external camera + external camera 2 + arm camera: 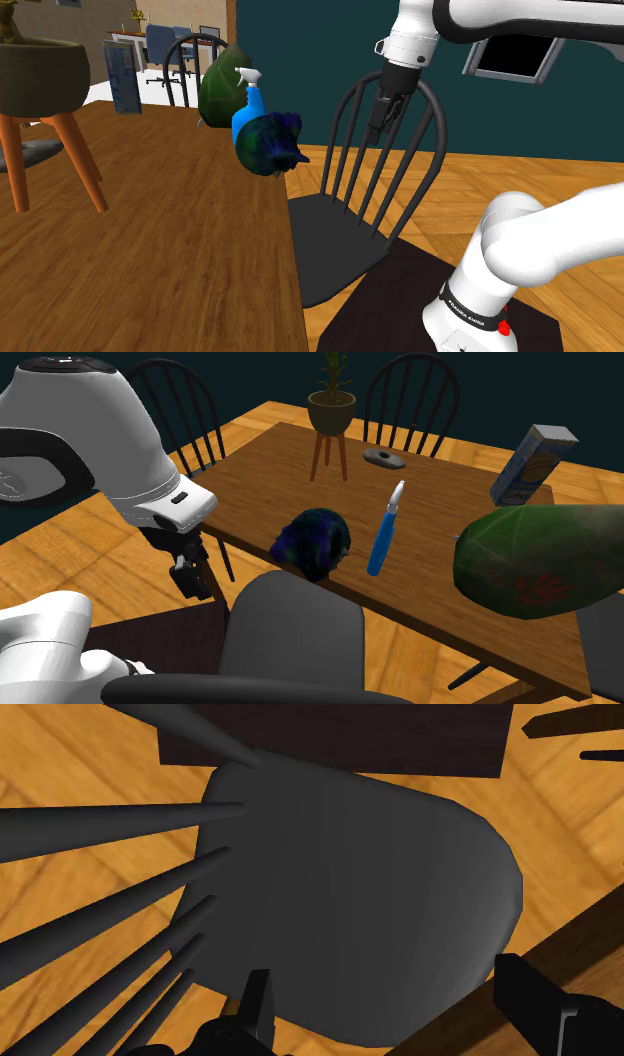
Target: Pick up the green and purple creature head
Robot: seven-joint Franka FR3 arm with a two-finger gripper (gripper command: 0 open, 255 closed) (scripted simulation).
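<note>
The creature head (270, 143) is a dark round lump in green, blue and purple, standing at the table's edge nearest the chair; in the second exterior view the head (313, 542) sits just beyond the chair seat. My black gripper (379, 127) hangs over the chair, off the shoulder view's right of the head and apart from it. It points down beside the table's corner (191, 579). In the wrist view the gripper (395, 1004) is open, its fingers (258, 1004) wide apart with only the dark chair seat (370, 904) far below.
A blue spray bottle (249, 106) and a big green bulb-shaped thing (224, 85) lie just behind the head. The black spindle-back chair (340, 235) stands under the gripper against the wooden table (150, 250). A potted plant on a stand (332, 414), a box (533, 462) and a small grey object (382, 456) are at the far side.
</note>
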